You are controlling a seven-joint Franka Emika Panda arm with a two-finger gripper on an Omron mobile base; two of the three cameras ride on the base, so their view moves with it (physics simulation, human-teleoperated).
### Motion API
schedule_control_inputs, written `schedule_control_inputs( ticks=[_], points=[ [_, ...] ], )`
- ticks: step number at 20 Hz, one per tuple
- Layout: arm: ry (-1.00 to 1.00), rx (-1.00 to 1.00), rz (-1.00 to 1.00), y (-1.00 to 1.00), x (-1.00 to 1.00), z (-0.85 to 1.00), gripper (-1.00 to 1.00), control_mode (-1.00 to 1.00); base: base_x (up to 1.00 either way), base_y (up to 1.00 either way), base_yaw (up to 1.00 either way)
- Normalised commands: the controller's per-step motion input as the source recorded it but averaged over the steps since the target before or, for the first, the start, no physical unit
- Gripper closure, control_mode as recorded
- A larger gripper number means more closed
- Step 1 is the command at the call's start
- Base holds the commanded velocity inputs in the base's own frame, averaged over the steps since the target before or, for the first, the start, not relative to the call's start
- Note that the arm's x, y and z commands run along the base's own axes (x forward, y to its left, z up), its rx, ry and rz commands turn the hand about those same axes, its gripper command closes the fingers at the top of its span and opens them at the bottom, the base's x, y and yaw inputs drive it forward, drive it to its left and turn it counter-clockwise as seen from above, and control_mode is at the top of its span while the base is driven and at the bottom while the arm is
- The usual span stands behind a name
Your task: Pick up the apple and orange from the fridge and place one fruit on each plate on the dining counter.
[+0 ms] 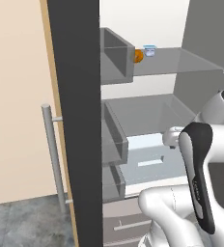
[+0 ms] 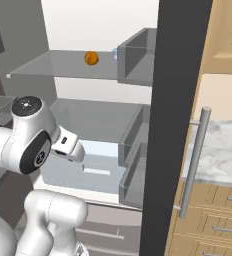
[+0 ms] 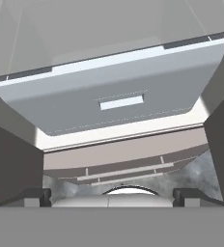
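Grey speckled floor (image 1: pixel 22 222) spreads below an open fridge (image 2: pixel 180 75), whose black door edge stands upright through the middle of both base views, a long silver bar handle (image 2: pixel 194 162) fixed to its outer face. Nearest the cameras, the white arm folds low before the fridge's open front. In the hand view the gripper (image 3: pixel 112 195) has its two dark finger tips (image 3: pixel 36 195) set far apart at the lower corners, jaws wide, with nothing between them.

Just beyond the gripper, at the foot of the fridge, a brownish-grey lower drawer front (image 3: pixel 123 157) carries pale bar pulls. Above it sits the white drawer (image 3: pixel 114 91), closed, with a small pale rectangular grip in its face; what it holds cannot be seen. Grey bins (image 1: pixel 115 140) hang on the inside of the door, stacked one above another; what can be seen of their insides looks bare.

Further in, a clear middle shelf (image 2: pixel 95 117) lies over the drawer, with nothing showing on it. Higher and farther back, the upper clear shelf (image 2: pixel 63 65) carries the orange (image 2: pixel 91 58), a small bright ball resting near the shelf's middle, clear of the top bin (image 1: pixel 118 55). In the left base view that bin's wall hides part of the fruit. A small pale-blue cup (image 1: pixel 149 50) stands just beside the orange on the same shelf. White back wall (image 2: pixel 98 22) closes the fridge behind them.
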Motion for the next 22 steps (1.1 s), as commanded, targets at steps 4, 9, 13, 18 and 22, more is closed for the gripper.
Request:
schedule_control_inputs(
  ticks=[4, 9, 13, 18, 22],
  points=[
    [0.00, 0.00, 0.00, 0.00, 0.00, 0.00, -1.00, 1.00, 0.73, 0.00, 0.00],
    [0.00, 0.00, 0.00, 0.00, 0.00, 0.00, -1.00, 1.00, 0.00, 0.00, 0.00],
    [0.00, 0.00, 0.00, 0.00, 0.00, 0.00, -1.00, 1.00, 0.00, 0.00, 0.00],
    [-0.05, 0.00, 0.00, 0.00, -0.06, 0.05, -1.00, -1.00, -0.03, 0.00, 0.00],
    [-0.37, 0.00, 0.01, 0.00, -0.23, 0.56, -1.00, -1.00, 0.00, 0.00, 0.00]
  ],
)
